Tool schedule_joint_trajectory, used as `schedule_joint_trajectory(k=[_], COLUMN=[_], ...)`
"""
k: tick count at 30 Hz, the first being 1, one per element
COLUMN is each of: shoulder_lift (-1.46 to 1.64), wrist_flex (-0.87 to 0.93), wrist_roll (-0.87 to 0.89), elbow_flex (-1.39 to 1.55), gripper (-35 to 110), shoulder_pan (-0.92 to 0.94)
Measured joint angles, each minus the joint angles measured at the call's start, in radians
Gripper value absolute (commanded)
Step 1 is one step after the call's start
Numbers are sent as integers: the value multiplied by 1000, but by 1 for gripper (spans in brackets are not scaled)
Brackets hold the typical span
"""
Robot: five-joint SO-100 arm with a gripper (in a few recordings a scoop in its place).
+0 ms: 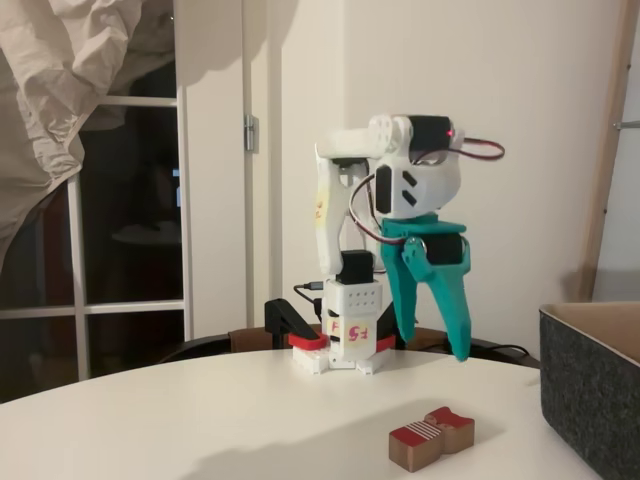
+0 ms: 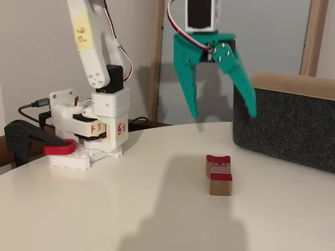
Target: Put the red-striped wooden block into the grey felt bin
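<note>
The red-striped wooden block (image 1: pixel 431 437) (image 2: pixel 219 174) lies flat on the white table, its red top with thin white stripes facing up. My green gripper (image 1: pixel 433 345) (image 2: pixel 222 114) hangs open in the air above and behind the block, fingers pointing down with nothing between them. The grey felt bin (image 1: pixel 592 385) (image 2: pixel 285 128) stands at the right side of the table in both fixed views, dark grey with a tan rim. The block rests a short way to the left of the bin.
The arm's white base (image 1: pixel 345 340) (image 2: pixel 89 138) is clamped at the table's far edge with a black and red clamp (image 2: pixel 36 142). A round white table (image 1: pixel 200 420) spreads in front. A wall and a glass door stand behind.
</note>
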Motion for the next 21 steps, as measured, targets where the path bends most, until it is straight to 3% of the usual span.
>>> schedule_joint_trajectory(k=[21], shoulder_lift=[-252], wrist_flex=[-43], wrist_roll=[-12], elbow_flex=[-8], gripper=[36], shoulder_pan=[44])
